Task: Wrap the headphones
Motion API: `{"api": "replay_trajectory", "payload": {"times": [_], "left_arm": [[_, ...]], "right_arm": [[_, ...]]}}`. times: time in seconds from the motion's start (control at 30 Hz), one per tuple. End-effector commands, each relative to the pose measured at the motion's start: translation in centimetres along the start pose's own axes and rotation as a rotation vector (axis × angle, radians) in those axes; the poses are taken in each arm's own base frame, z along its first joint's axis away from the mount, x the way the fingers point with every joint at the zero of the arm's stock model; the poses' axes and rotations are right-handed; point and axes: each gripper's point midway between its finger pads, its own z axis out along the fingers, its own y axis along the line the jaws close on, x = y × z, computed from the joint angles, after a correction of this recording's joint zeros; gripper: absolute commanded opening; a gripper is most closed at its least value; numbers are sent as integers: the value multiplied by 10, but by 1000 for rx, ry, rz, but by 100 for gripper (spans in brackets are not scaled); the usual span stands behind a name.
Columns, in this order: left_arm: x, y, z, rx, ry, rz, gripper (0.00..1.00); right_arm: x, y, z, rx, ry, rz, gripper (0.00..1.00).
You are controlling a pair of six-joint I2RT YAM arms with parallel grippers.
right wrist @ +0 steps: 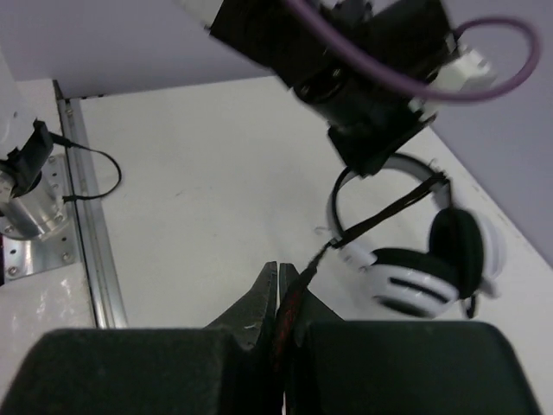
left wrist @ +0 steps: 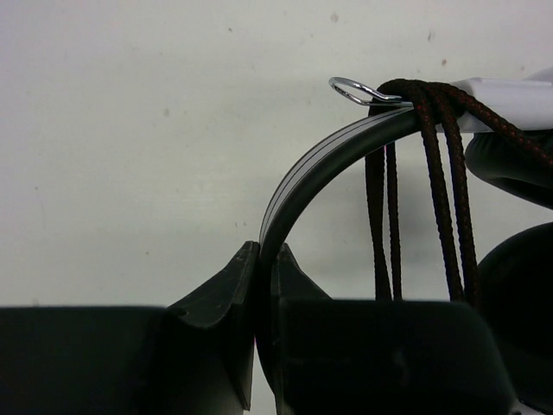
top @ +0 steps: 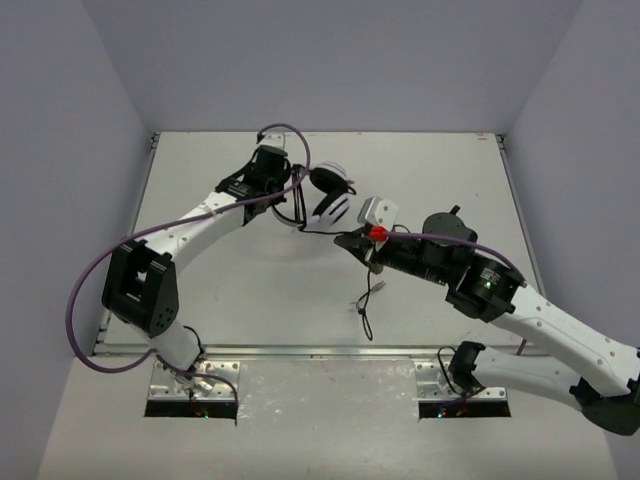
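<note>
The headphones (top: pixel 332 194) are held up over mid-table, with white-and-black ear cups (right wrist: pixel 415 278). My left gripper (left wrist: pixel 266 256) is shut on the thin black headband (left wrist: pixel 327 157), which arcs up and to the right from between its fingers. Several turns of the black cord (left wrist: pixel 434 181) hang over the headband beside a small metal ring (left wrist: pixel 354 89). My right gripper (right wrist: pixel 282 275) is shut on the cord (right wrist: pixel 380 216), which runs taut up to the headband. In the top view the right gripper (top: pixel 352 243) sits just right of the ear cups, and the cord's loose tail (top: pixel 366 305) trails toward the near edge.
A thick purple cable (top: pixel 95 290) loops off the left arm and past the table's left edge. Another purple cable (top: pixel 480 248) runs along the right arm. A metal rail (top: pixel 300 350) borders the near edge. Grey walls close in the table on three sides.
</note>
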Motion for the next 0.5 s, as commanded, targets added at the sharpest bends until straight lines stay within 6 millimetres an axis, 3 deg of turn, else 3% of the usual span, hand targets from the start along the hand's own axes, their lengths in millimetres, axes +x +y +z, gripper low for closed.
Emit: {"api": "replay_trajectory", "payload": {"times": [0.0, 0.07, 0.1, 0.23, 0.33, 0.43, 0.47], "left_arm": [[-35, -8, -12, 11, -183, -17, 0], [-24, -16, -8, 26, -155, 13, 0], [-25, -21, -8, 31, -154, 17, 0], [-31, -24, -13, 50, -158, 27, 0], [-29, -39, -20, 144, -156, 56, 0], [-24, -61, -43, 286, -200, 80, 0], [-14, -70, -59, 315, -220, 106, 0]], "right_arm": [[-57, -27, -7, 87, -48, -104, 1], [-59, -40, -3, 131, -1, -143, 1], [-76, -45, -6, 141, -18, -170, 1], [-88, -53, -14, 180, -21, -182, 1], [-100, -68, -25, 255, -39, -214, 1], [-112, -87, -31, 317, -38, -244, 1], [-121, -99, -37, 351, -46, -251, 1]]}}
